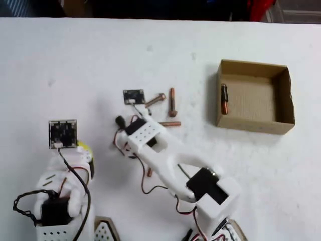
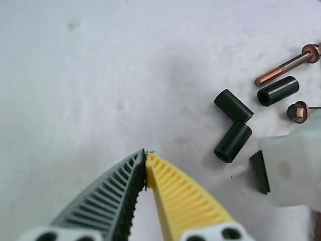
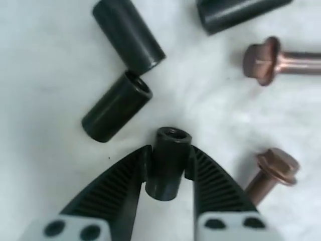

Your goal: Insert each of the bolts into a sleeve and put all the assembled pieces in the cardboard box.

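Right gripper (image 3: 169, 150) pinches one black sleeve (image 3: 168, 165) between its two dark fingers, near the middle of the surface (image 1: 75, 60). The open end of the sleeve points up toward the wrist camera. I cannot tell if the sleeve is lifted or rests on the surface. The left gripper (image 2: 145, 156) has its grey and yellow fingers pressed together with nothing between them, and it is nearer the left edge, well apart from the parts.

One assembled piece (image 1: 224, 99) lies already in the cardboard box (image 1: 253, 125), against the box's left wall. The box stands toward the right edge of the surface. So I judge that one part of the task is done and the bigger part is left.

Three other sleeves (image 3: 116, 106) (image 3: 128, 35) (image 3: 235, 12) lie loose just beside the held one, two of them almost touching at their ends. In the high view I count three copper bolts (image 1: 155, 100) (image 1: 172, 103) (image 1: 170, 123) close together in the middle of the surface (a fourth may hide under the arm, I am not sure). No bolt on the surface sits inside a sleeve.

The step in hand seems to be the taking of a sleeve. After it a bolt must go into this sleeve, then the piece goes to the box, and the same for each remaining pair.
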Robot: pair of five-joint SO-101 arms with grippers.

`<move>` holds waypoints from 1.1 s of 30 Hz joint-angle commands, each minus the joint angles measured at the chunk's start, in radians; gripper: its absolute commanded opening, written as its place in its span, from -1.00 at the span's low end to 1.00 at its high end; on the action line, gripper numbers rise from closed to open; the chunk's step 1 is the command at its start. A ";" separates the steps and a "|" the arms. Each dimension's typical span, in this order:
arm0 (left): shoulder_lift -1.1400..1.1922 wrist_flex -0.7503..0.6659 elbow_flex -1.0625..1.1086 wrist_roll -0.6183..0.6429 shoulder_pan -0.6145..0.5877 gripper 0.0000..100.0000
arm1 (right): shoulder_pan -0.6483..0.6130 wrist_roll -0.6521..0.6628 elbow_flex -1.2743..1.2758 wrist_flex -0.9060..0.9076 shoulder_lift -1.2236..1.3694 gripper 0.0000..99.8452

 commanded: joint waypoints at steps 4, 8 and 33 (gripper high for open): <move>-0.008 -0.009 -0.005 -0.009 -0.010 -0.95 | 0.030 0.003 -0.026 0.038 0.001 -0.94; -0.008 -0.009 -0.005 -0.009 -0.010 -0.95 | 0.104 0.072 -0.087 0.151 -0.001 -0.94; -0.008 -0.032 0.023 -0.009 -0.010 -0.95 | 0.308 0.724 -0.500 0.733 -0.303 -0.97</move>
